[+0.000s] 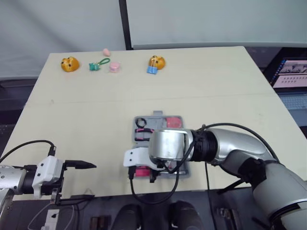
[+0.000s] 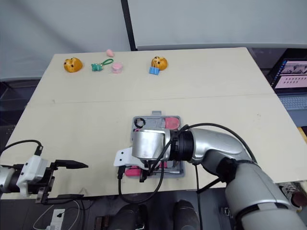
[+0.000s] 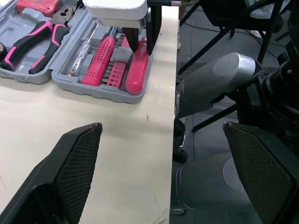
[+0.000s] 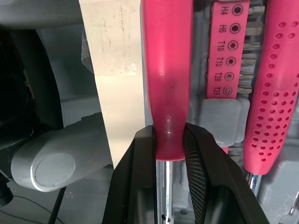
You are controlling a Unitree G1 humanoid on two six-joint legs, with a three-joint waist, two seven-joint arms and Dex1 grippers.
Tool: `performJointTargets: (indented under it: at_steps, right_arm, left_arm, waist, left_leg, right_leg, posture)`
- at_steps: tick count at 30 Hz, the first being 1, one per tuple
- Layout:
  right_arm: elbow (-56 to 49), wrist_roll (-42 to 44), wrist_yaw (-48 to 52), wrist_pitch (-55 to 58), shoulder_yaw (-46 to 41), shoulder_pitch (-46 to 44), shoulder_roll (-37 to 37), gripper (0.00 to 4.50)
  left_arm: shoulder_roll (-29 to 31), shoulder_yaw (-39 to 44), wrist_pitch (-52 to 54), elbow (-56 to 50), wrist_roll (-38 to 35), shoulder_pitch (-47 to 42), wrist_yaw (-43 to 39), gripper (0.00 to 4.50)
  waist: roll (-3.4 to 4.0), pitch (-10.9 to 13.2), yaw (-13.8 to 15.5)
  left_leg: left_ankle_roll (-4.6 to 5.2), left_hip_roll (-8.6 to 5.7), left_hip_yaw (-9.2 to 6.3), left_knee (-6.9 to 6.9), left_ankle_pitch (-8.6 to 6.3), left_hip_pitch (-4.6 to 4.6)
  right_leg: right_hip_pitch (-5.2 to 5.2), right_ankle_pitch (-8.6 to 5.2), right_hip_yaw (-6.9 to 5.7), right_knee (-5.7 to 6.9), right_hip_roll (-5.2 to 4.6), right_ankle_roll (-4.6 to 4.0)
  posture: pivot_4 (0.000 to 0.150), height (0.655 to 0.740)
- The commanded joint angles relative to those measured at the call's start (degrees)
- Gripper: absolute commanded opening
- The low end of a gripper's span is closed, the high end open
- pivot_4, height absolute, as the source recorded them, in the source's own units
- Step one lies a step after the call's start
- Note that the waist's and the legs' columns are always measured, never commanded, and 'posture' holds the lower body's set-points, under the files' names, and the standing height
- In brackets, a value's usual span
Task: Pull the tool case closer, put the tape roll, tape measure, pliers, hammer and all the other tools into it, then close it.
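The tool case [image 3: 93,88] lies open on the table [image 1: 96,105], near its front edge. A pink-handled tool [image 4: 167,70] lies in the case's slot nearest that edge, beside the bit holder [image 4: 226,46].

Step in hand, as judged: seating this tool. The next move calls for releasing it and lifting straight clear.

The right gripper [image 4: 168,135] is clamped on the handle's end, where the metal shaft begins. The left gripper [image 1: 88,181] is spread wide, holds nothing, and hovers at the table's front left edge.

Beige table [image 1: 96,110] stands before pale grey wall panels [image 1: 62,28].
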Motion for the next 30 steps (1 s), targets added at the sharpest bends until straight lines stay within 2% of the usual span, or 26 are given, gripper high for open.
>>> performJointTargets:
  at_steps: [1,30]
  right_arm:
    - [-0.5,-0.8,1.4,0.0,1.0,-1.0,-0.1,0.34]
    - [1.3,-3.8,4.5,-1.4,4.1,-2.9,0.2,0.34]
  left_arm:
    - [-0.4,0.3,-0.6,-0.9,-0.2,0.6,0.4,4.50]
    - [-1.6,-2.7,-1.6,-0.8,0.6,-1.2,2.9,4.50]
  waist:
    - [-0.01,0.0,0.0]
    - [-0.03,0.0,-0.7]
  left_leg:
    - [0.00,0.00,0.00,0.00,0.00,0.00]
    - [-0.02,-0.02,-0.04,-0.02,0.01,0.00]
  right_leg:
    - [0.00,0.00,0.00,0.00,0.00,0.00]
    - [0.00,0.00,-0.20,0.03,-0.07,0.00]
  posture:
    - [0.150,0.6677]
    - [0.150,0.6677]
